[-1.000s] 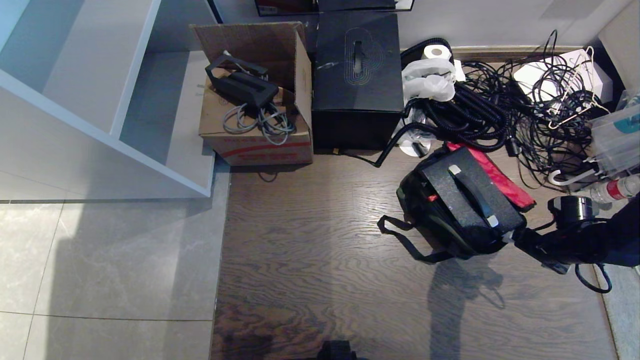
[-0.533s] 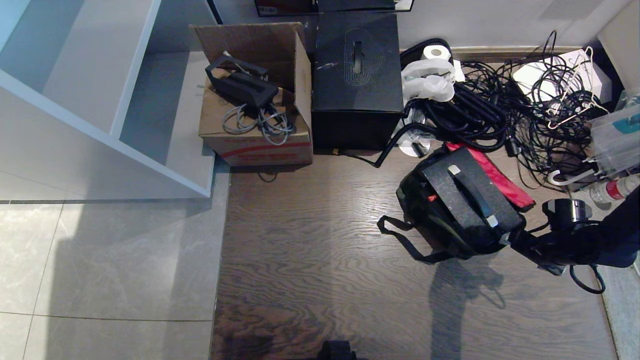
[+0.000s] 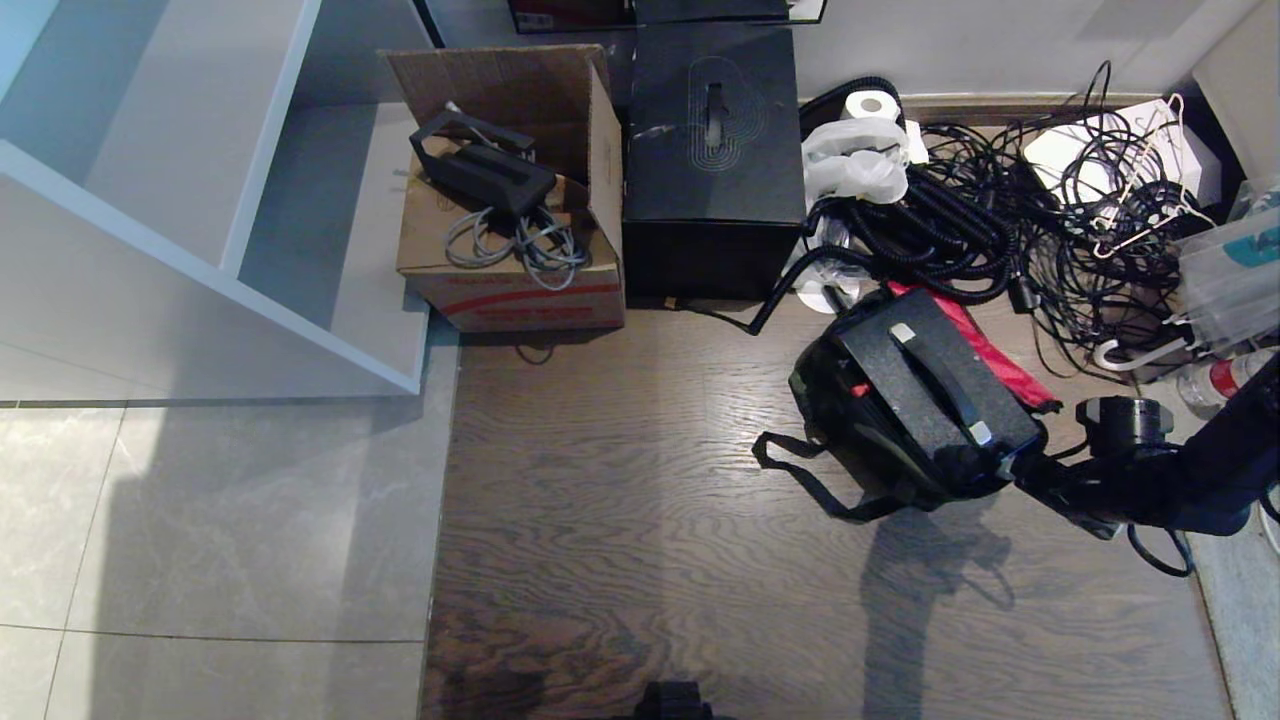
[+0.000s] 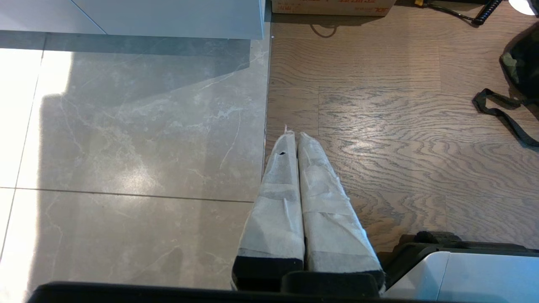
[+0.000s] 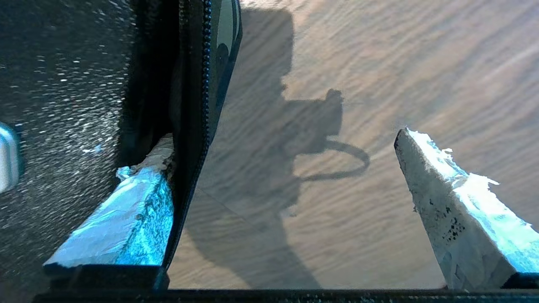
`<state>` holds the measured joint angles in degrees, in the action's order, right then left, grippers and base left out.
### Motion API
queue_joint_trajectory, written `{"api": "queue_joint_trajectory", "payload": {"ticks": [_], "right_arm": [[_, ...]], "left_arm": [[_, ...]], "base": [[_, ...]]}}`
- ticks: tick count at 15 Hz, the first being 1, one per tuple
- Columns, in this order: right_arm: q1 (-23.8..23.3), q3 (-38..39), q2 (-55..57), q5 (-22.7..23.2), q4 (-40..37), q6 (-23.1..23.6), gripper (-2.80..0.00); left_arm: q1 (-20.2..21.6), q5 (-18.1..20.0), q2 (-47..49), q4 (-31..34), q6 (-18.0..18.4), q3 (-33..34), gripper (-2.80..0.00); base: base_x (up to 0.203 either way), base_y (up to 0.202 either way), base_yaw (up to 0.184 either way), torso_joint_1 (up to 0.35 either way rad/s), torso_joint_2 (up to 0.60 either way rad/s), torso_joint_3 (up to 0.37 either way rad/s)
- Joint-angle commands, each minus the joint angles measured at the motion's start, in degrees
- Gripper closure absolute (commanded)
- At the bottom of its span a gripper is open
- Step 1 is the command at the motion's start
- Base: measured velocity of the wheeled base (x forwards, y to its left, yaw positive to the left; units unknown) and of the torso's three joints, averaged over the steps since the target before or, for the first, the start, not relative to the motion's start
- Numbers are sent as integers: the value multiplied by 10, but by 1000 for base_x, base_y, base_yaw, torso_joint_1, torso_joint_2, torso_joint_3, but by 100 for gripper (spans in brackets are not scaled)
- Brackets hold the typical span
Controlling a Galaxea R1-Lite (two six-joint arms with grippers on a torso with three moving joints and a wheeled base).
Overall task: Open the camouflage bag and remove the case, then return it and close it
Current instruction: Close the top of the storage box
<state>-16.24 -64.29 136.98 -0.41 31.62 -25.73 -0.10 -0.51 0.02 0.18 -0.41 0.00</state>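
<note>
Your right gripper stands with its padded fingers wide apart at the near corner of the camouflage bag: one finger is slipped inside, between the bag's zip edge and the glittery case, the other finger hangs free over bare floor. The case stands in the open bag, handle up, with the red lid lining flopped back towards the cables.

Risk: closing here would probably pinch only the bag wall, or drag the soft bag across the floor rather than seat the case. The loose black strap could also snag on the arm.

The surface is dark wood-grain flooring, meeting grey tile on your left. Behind the bag stand a black cube box, a cardboard box and a tangle of black cables.

Your left gripper hangs parked, fingers pressed together, above the seam between tile and wood.
</note>
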Motion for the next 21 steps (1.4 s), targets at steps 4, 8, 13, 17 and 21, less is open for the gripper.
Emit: {"api": "queue_joint_trajectory", "payload": {"ticks": [4,8,13,17,21], "right_arm": [[16,-17,31,0,5,1,0],[19,-21,33,-16,9,4,0],[23,-12,-26,-23,11,23,0],[24,47,-123,-6,4,63,0],[26,104,-180,62,-14,85,0]], "left_arm": [[0,0,0,0,0,0,0],[0,0,0,0,0,0,0],[0,0,0,0,0,0,0],[0,0,0,0,0,0,0],[0,0,0,0,0,0,0]], "base": [[0,0,0,0,0,0],[0,0,0,0,0,0],[0,0,0,0,0,0],[0,0,0,0,0,0],[0,0,0,0,0,0]]}}
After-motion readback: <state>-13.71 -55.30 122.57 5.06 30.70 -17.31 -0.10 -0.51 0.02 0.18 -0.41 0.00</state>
